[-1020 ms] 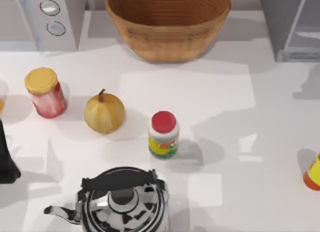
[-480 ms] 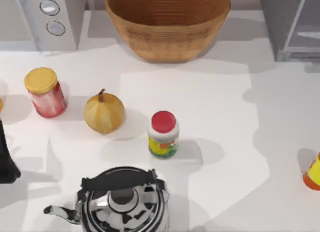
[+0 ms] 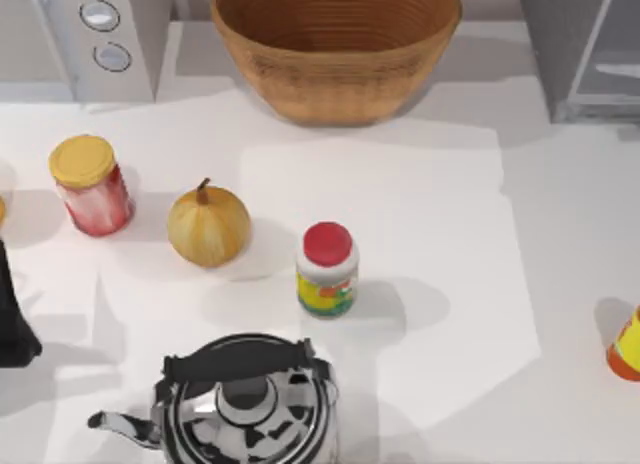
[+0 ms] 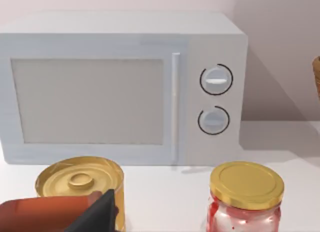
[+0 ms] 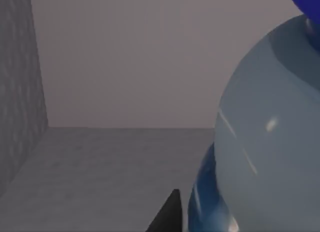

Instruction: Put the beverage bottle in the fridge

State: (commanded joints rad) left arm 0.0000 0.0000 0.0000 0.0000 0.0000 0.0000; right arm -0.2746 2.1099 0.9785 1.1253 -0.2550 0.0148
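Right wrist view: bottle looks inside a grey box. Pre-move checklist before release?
1. Beverage bottle near the right arm's camera: ok, clear bluish body with blue cap at the frame's edge.
2. Bottle inside the fridge: ok, grey floor, side wall and back wall surround it.
3. Bottle resting on the fridge floor: cannot tell, its base is out of frame.
4. Right gripper's hold on the bottle: cannot tell, one dark fingertip sits beside it.
5. Fridge floor beside the bottle: ok, bare grey.
6. Left arm parked at the top view's left edge: ok, away from the fridge.
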